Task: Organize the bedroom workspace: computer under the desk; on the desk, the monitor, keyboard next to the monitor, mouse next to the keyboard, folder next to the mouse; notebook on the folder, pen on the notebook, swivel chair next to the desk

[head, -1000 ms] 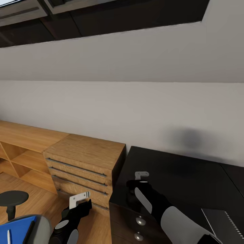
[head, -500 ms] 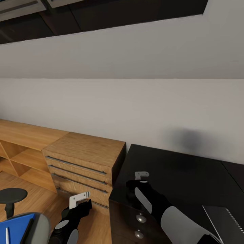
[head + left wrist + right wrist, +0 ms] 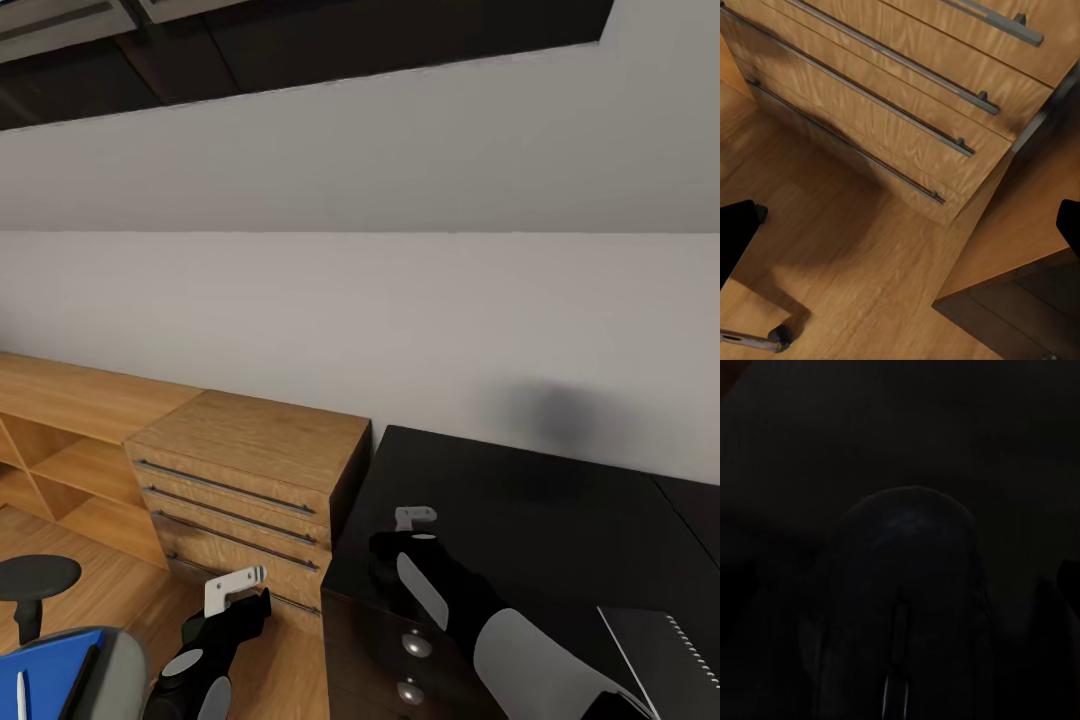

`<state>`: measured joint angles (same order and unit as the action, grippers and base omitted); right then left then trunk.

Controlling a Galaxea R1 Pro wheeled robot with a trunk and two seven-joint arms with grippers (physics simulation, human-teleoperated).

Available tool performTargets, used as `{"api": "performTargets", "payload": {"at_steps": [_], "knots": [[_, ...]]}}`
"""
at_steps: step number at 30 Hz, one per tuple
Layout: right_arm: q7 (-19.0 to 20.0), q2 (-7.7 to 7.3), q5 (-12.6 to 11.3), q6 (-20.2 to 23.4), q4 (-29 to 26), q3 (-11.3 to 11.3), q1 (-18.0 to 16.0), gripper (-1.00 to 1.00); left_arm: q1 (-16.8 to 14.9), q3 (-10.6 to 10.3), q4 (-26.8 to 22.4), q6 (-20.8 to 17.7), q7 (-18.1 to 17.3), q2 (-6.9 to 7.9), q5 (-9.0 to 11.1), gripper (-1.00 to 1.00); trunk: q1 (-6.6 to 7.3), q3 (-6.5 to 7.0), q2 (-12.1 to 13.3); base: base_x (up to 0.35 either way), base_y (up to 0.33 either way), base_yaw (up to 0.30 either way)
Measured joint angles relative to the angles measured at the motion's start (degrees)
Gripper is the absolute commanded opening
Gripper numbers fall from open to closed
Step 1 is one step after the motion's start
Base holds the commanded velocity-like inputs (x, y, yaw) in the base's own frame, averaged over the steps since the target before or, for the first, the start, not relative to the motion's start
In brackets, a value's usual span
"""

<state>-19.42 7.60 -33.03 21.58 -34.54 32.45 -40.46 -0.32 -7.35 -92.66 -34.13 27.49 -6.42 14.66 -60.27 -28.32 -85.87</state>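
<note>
A: The right gripper [image 3: 392,570] is lowered onto the black desk [image 3: 560,520], with the mouse [image 3: 904,607] seen close beneath it in the wrist view; whether it is clenched cannot be told. The left gripper [image 3: 235,590] is held released above the floor.

B: What is left?

A: Most, it is judged. The folder [image 3: 45,675] and pen [image 3: 22,695] are seen lying on the swivel chair [image 3: 125,660].

Glossy black desk [image 3: 560,520] (wood-grain cabinet [image 3: 250,470] beside).
</note>
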Motion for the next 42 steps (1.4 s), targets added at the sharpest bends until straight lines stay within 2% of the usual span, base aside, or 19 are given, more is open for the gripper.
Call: {"api": "performTargets", "payload": {"at_steps": [8, 12, 19, 20, 24, 42], "knots": [[0.6, -0.04, 0.0, 0.3, 0.0, 0.0, 0.0, 1.0, 0.0, 0.0, -0.1, 0.0, 0.0, 0.0, 0.0, 1.0, 0.0, 0.0, 0.0, 0.0, 0.0, 0.0], [0.4, -0.01, 1.1, 0.5, -0.4, 0.0, 0.0, 1.0, 0.0, 0.0, 0.0, 0.0, 0.0, 0.0, 0.0, 1.0, -0.86, -0.7, -1.6, 0.0, 0.0, 0.0], [0.5, -0.02, 1.1, 0.4, -0.4, 0.1, 0.0, 1.0, 0.0, 0.0, 0.0, 0.0, 0.0, 0.0, 0.0, 1.0, -0.87, -0.71, -1.6, 0.0, 0.0, 0.0], [0.4, -0.01, 1.1, 0.4, -0.4, 0.1, 0.0, -1.0, 0.0, 0.0, 0.0, 0.0, 0.0, 0.0, 0.0, 1.0, -0.87, -0.71, -1.6, 0.0, 0.0, 0.0], [0.3, 0.0, 1.6, 0.4, -0.2, 0.1, 0.0, -1.0, 0.0, 0.0, 0.0, 0.0, 0.0, 0.0, 0.0, 1.0, -0.87, -0.7, -1.6, 0.0, 0.0, 0.0], [0.4, -0.08, 1.3, 0.4, -0.3, 0.0, 0.0, -1.0, 0.0, 0.1, 0.0, -0.1, 0.0, 0.09, 0.0, 1.0, -0.87, -0.7, -1.6, 0.0, 0.0, 0.0]]}}
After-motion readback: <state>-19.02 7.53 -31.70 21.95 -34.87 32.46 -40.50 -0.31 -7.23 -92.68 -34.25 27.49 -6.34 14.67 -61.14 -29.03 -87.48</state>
